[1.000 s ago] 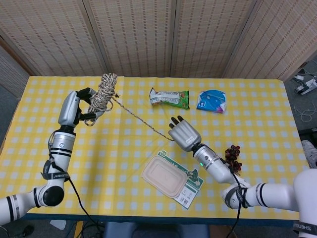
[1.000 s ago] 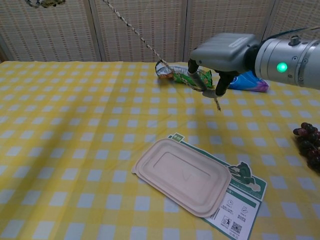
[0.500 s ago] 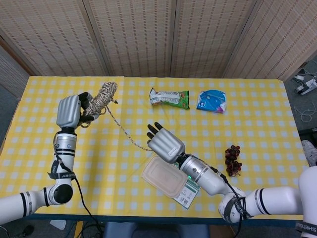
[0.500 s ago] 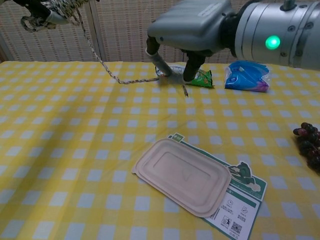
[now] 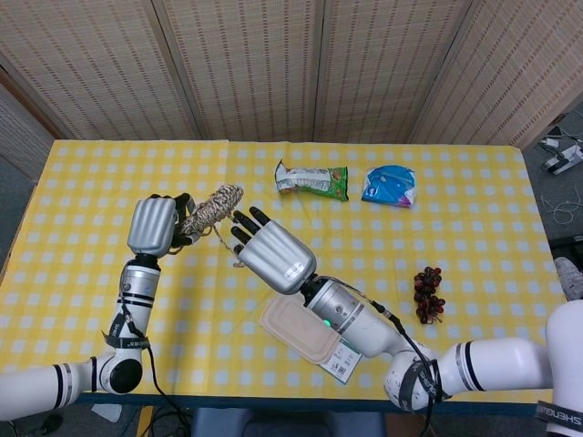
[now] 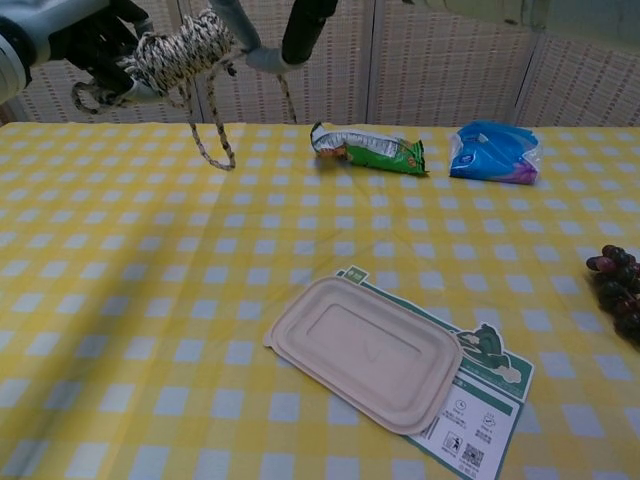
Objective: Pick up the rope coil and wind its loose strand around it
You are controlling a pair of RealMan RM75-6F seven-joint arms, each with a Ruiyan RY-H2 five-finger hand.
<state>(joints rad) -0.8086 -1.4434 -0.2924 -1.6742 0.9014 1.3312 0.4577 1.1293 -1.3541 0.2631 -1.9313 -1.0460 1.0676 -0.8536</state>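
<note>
Since the earlier frames both hands have drawn together over the left-middle of the table [image 5: 474,246], and the slack strand that stretched between them now hangs in a short loop. The left hand [image 5: 157,226] grips the rope coil [image 5: 211,207] aloft; the right hand [image 5: 270,252], just beside it, pinches the loose strand [image 6: 205,140] in its fingertips [image 6: 240,38]. Beneath lie a lidded tray [image 6: 365,352] on a printed card [image 6: 482,395]; farther back a green snack packet [image 6: 365,150], a blue pouch [image 6: 492,152], and grapes [image 5: 428,291] at the right
</note>
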